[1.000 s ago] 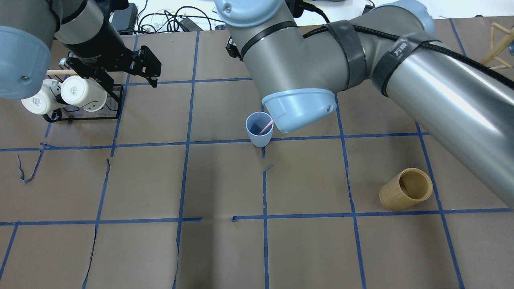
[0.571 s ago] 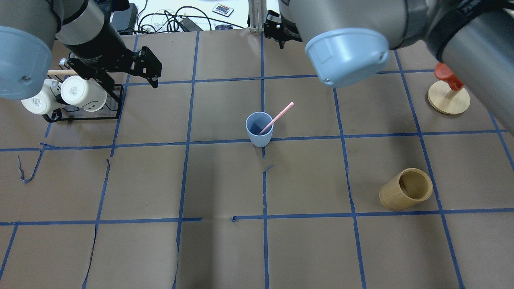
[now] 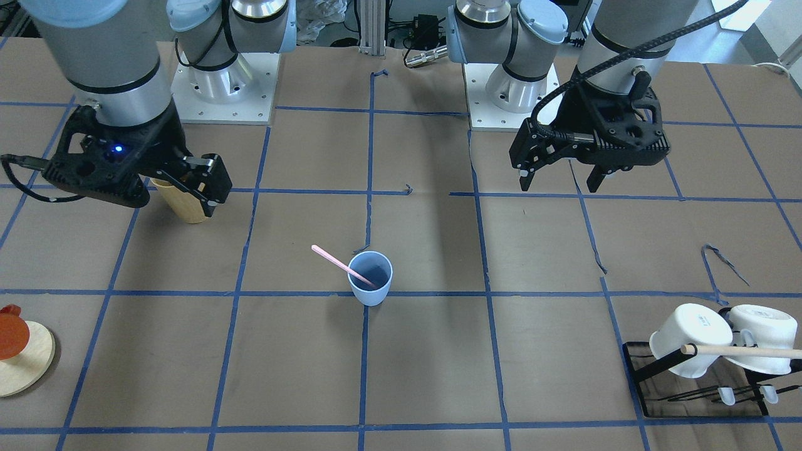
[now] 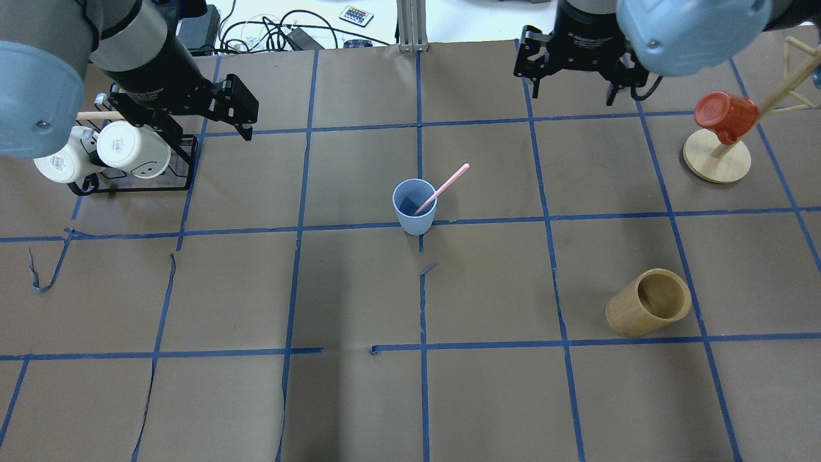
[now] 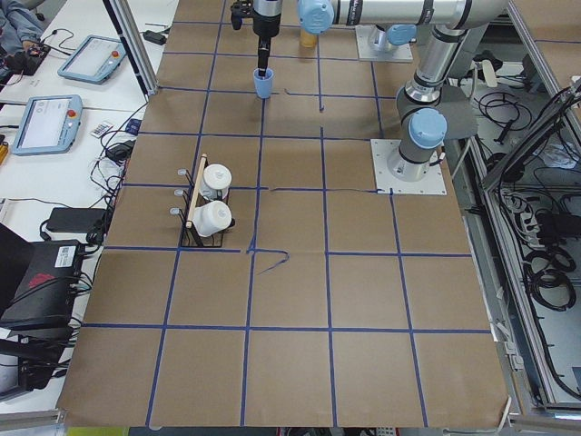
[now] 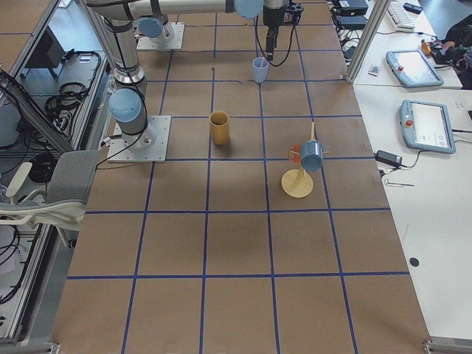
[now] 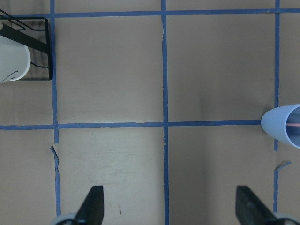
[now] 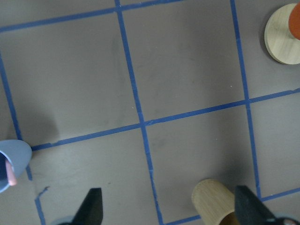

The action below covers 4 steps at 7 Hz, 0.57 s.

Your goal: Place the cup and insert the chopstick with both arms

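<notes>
The pale blue cup (image 4: 414, 208) stands upright at the table's middle, also seen in the front view (image 3: 370, 282). The pink chopstick (image 4: 447, 185) leans inside it, its upper end pointing away to the right and resting on the rim (image 3: 338, 264). My left gripper (image 4: 234, 119) is open and empty, hovering by the mug rack, far left of the cup (image 3: 557, 185). My right gripper (image 4: 573, 94) is open and empty, high over the far right of the table (image 3: 202, 188). The cup's edge shows in the left wrist view (image 7: 287, 126) and in the right wrist view (image 8: 14, 161).
A tan bamboo cylinder (image 4: 648, 303) stands upright at the near right. A black rack with white mugs (image 4: 115, 154) and a wooden dowel sits at the far left. A wooden stand with a red cup (image 4: 717, 149) is at the far right.
My right arm has swung up and away from over the cup toward the far right. The chopstick stays leaning in the cup. The left arm has not moved.
</notes>
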Tool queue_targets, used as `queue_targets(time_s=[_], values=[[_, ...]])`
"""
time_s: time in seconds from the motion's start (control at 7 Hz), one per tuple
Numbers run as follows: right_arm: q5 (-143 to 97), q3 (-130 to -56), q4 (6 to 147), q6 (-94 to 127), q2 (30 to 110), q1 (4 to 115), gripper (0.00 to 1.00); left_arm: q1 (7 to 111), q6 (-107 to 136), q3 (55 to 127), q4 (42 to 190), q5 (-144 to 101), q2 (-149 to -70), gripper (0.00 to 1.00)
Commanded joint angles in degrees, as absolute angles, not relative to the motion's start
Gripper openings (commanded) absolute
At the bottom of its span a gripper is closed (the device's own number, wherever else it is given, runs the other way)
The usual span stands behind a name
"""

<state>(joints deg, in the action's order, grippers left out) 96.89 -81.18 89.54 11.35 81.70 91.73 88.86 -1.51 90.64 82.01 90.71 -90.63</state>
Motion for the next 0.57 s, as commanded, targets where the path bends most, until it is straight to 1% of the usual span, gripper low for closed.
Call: queue_targets(time_s=[0.0,0.14,0.43], values=[[97.6,-81.2,84.2,6.6,84.4,86.9,1.00,88.9,-1.2,90.7,82.0,90.9,-90.6,1.00],[98.3,-81.2,78.9,6.2,84.5,86.9,1.00,88.9,-0.7,90.6,82.2,90.5,-90.6,1.00],[94.6,-81.6,78.6,5.8,85.1,87.1,1.00,89.0,3.8,90.7,82.8,90.7,-90.6,1.00]])
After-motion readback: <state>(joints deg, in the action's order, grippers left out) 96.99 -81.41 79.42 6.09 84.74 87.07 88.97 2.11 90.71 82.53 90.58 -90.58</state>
